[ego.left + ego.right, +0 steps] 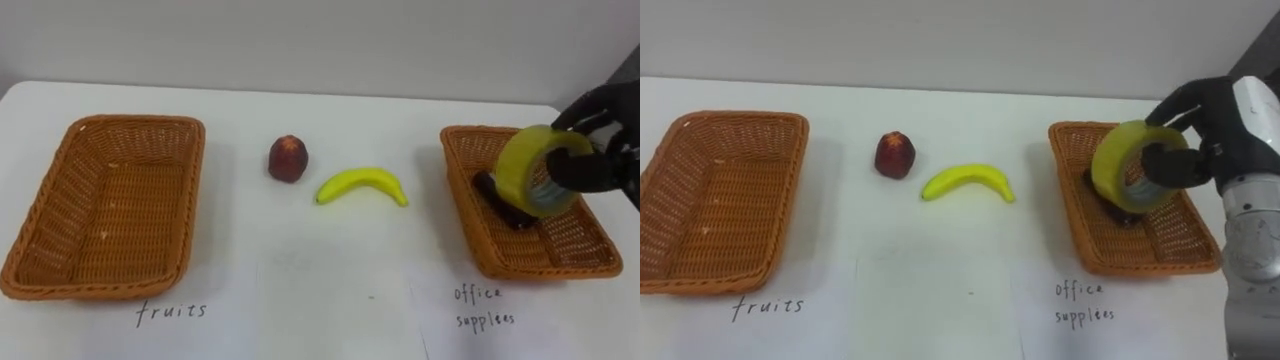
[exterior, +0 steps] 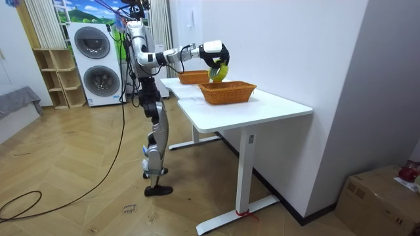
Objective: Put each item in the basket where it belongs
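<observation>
My right hand [image 1: 600, 140] [image 1: 1205, 140] [image 2: 216, 56] is shut on a yellow-green tape roll [image 1: 535, 165] [image 1: 1127, 165], holding it just above the right wicker basket [image 1: 575, 255] [image 1: 1110, 255] [image 2: 226, 92] labelled office supplies. A dark object [image 1: 500, 200] lies inside that basket, partly hidden behind the roll. A yellow banana [image 1: 362, 185] [image 1: 967, 183] and a dark red apple [image 1: 288, 158] [image 1: 894, 154] lie on the white table between the baskets. The left wicker basket [image 1: 60, 260] [image 1: 670, 265], labelled fruits, holds nothing.
The white table [image 1: 300, 290] [image 2: 262, 108] stands against a pale wall. In the room view I stand at the table's long side, with washing machines [image 2: 98, 65] behind me and a cardboard box [image 2: 380, 196] on the wooden floor at the room view's right.
</observation>
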Robot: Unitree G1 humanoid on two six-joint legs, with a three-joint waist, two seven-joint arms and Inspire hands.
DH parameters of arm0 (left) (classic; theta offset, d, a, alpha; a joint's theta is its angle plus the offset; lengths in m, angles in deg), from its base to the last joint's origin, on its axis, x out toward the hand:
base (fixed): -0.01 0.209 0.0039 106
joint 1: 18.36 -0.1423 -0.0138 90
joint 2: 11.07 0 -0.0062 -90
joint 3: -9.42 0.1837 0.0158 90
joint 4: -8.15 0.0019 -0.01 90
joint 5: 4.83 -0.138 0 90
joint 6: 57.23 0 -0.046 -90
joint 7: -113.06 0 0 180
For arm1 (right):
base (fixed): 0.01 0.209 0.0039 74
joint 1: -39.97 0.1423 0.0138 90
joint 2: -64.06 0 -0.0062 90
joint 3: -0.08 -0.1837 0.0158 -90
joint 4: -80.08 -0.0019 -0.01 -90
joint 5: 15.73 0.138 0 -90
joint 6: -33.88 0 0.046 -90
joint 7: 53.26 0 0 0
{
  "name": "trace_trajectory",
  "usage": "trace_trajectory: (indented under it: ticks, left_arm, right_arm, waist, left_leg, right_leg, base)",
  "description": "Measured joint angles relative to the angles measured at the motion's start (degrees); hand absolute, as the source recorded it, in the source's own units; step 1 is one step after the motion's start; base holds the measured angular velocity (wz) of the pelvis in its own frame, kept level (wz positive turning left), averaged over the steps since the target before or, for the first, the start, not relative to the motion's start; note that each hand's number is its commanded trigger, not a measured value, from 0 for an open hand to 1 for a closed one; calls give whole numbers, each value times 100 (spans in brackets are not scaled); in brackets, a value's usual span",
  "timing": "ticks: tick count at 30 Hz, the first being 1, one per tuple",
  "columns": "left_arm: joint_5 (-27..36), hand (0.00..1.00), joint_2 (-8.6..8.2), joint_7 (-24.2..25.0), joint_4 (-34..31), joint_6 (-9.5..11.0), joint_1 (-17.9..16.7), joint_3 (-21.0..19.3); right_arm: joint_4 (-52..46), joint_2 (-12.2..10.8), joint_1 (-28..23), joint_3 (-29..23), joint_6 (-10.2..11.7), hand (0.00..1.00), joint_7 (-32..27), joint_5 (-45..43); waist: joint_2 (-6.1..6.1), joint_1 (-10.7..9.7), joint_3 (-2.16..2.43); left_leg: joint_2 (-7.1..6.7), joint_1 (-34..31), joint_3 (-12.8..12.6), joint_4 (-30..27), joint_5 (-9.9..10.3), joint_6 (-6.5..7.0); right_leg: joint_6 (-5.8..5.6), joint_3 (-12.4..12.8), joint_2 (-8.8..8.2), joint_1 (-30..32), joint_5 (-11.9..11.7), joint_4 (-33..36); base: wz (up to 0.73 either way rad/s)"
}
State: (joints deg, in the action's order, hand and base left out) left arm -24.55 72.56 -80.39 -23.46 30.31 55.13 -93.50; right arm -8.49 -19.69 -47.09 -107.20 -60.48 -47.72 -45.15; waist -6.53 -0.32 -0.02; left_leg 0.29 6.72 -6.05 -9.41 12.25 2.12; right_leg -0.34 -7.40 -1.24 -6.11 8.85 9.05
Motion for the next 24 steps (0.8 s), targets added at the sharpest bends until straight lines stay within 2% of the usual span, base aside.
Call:
trace_trajectory:
  ticks: [10, 11, 12, 13, 24]
  left_arm:
    - [1, 0, 2, 69, 0, -7, -6, -37]
    - [1, 0, 2, 72, 0, -7, -5, -37]
    - [2, 0, 2, 73, -2, -7, -7, -43]
    - [2, 0, 2, 74, -2, -7, -7, -44]
    - [2, 0, 3, 166, -123, -8, -18, -152]
  right_arm:
    - [53, 0, -102, 4, -21, 100, -23, 28]
    - [80, 0, -102, 3, -26, 95, -26, 31]
    - [105, 0, -106, 3, -44, 19, -30, 34]
    - [119, 0, -110, 3, -52, 0, -30, 33]
    - [195, 0, -207, 2, -89, 0, -30, 21]
  waist:
    - [-38, -86, 2]
    - [-43, -88, 3]
    - [-52, -90, 2]
    - [-56, -91, 1]
    - [-67, -88, 12]
  left_leg:
    - [1, 1, -3, 2, 0, 1]
    - [1, 3, -4, 1, 0, 1]
    - [1, 3, -4, 0, 0, 1]
    - [1, 2, -4, 1, 0, 1]
    - [3, 0, -8, 2, 0, 1]
  right_leg:
    - [-1, -12, -7, 28, 1, 61]
    - [-1, -11, -8, 29, 1, 62]
    - [-1, -8, -6, 29, 1, 62]
    - [-1, -8, -5, 29, 1, 61]
    - [-1, 3, -3, 43, 1, 64]
  base:
    - [0]
    - [0]
    - [0]
    - [0]
    - [0]
